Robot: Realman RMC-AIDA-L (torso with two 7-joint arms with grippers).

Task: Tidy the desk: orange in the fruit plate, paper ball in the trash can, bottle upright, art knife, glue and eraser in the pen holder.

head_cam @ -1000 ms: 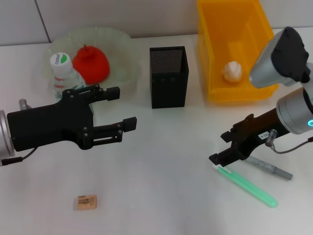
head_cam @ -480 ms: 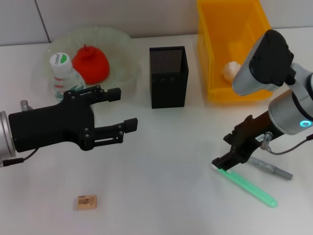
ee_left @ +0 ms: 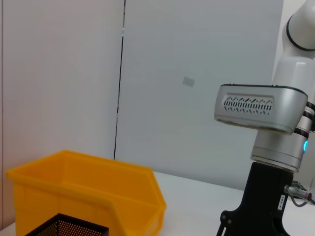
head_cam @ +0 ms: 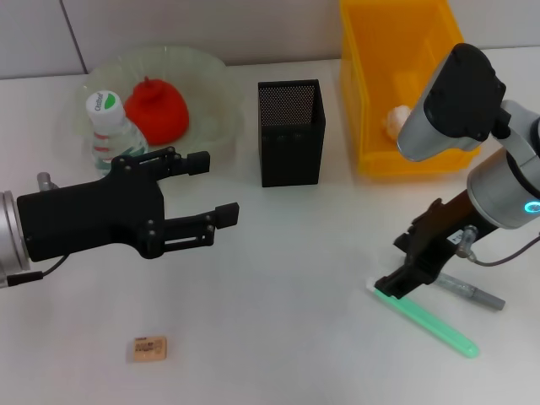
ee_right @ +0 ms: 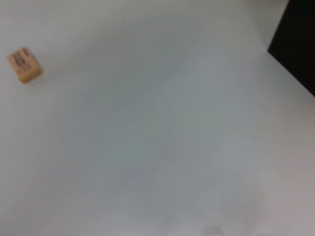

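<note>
The right end effector [head_cam: 390, 285] sits low on the desk [head_cam: 287, 321] at the far end of the green art knife [head_cam: 426, 321], apparently lining up a grasp; whether it is clenched I cannot tell. The left end effector [head_cam: 211, 190] hovers released, well left of the knife, likely waiting.

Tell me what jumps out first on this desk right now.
The yellow bin at the back right, with the paper ball inside, and the red fruit in the plate at the back left beside the upright bottle. The right gripper is down at the far end of the green stick. The left gripper hangs open mid-left, with the eraser alone near the front.
</note>
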